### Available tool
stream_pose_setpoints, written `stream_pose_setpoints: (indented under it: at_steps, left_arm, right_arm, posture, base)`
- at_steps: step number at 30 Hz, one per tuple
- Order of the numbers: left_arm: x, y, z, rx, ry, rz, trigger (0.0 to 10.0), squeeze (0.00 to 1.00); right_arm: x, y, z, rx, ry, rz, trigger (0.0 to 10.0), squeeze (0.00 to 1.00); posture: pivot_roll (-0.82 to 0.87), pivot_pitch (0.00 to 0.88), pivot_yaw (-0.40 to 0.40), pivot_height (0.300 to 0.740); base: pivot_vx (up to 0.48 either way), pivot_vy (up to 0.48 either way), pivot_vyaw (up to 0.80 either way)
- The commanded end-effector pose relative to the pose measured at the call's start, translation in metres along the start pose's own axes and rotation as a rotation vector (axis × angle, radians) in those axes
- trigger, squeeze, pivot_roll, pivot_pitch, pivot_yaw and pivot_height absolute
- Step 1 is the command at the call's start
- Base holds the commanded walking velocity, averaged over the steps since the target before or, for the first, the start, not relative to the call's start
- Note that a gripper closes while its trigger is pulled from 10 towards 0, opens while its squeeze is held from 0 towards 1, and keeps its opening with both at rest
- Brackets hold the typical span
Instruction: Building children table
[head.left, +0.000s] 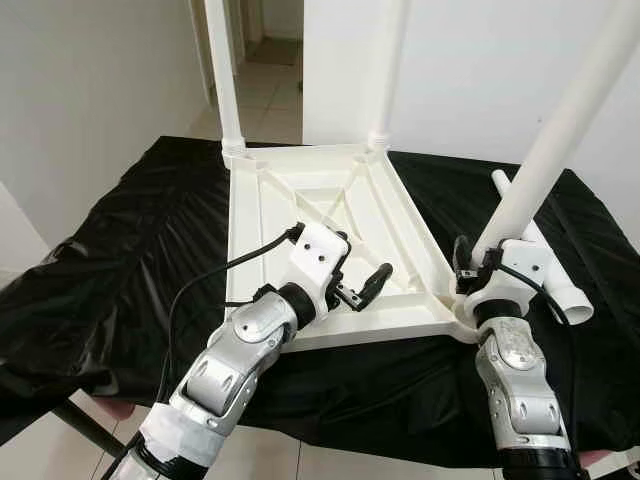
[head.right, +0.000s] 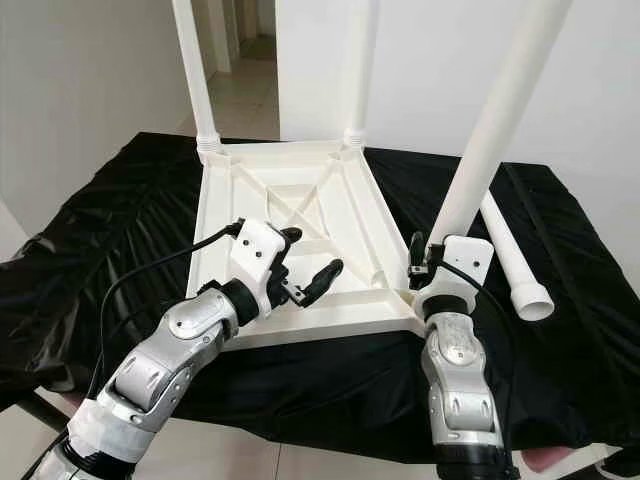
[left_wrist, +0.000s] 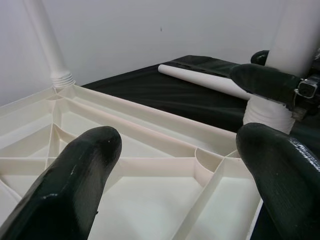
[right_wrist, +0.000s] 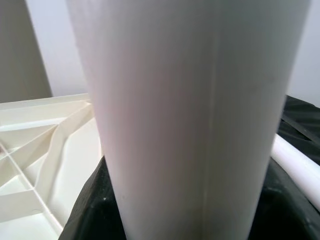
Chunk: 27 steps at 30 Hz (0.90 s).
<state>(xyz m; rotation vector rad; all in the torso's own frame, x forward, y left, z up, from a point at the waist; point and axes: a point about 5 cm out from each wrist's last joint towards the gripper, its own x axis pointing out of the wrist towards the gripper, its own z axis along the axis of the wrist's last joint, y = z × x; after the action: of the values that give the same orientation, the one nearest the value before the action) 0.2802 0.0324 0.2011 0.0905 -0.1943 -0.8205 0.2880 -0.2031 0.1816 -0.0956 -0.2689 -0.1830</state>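
A room inside a home: plain white walls (head.left: 90, 80) close in on both sides, and an open doorway (head.left: 268, 40) behind leads into a hallway with a pale tiled floor (head.left: 262, 95) running deeper into the house. In the middle stands a bench draped in a wrinkled, glossy black sheet (head.left: 110, 260), with more pale floor tile showing below its near edge. On the sheet lies an upturned white plastic children's table (head.left: 330, 215), household furniture of the flat-pack kind, with a loose white leg (head.right: 510, 262) lying beside it.
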Motion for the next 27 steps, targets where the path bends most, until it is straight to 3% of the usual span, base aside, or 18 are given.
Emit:
stream_pose_setpoints:
  at_steps: [1,16,27]
  left_arm:
    - [-0.003,-0.015,0.000,0.003,-0.002,-0.232,10.0,0.00]
    - [-0.007,-0.028,-0.002,-0.004,0.007,-0.286,10.0,0.00]
    - [-0.012,-0.045,-0.010,-0.068,0.042,-0.324,10.0,0.00]
  right_arm:
    - [-0.003,-0.003,0.000,0.001,0.005,-0.014,10.0,0.00]
    - [-0.011,-0.005,-0.006,-0.014,0.051,-0.006,10.0,0.00]
    - [-0.021,-0.004,-0.018,-0.035,0.100,0.010,10.0,0.00]
  posture:
    - [-0.04,0.031,0.035,0.740]
    - [-0.03,0.043,0.028,0.740]
    - [-0.04,0.053,0.030,0.740]
  base:
    - [0.000,0.000,0.00]
    - [0.000,0.000,0.00]
    - [0.000,0.000,0.00]
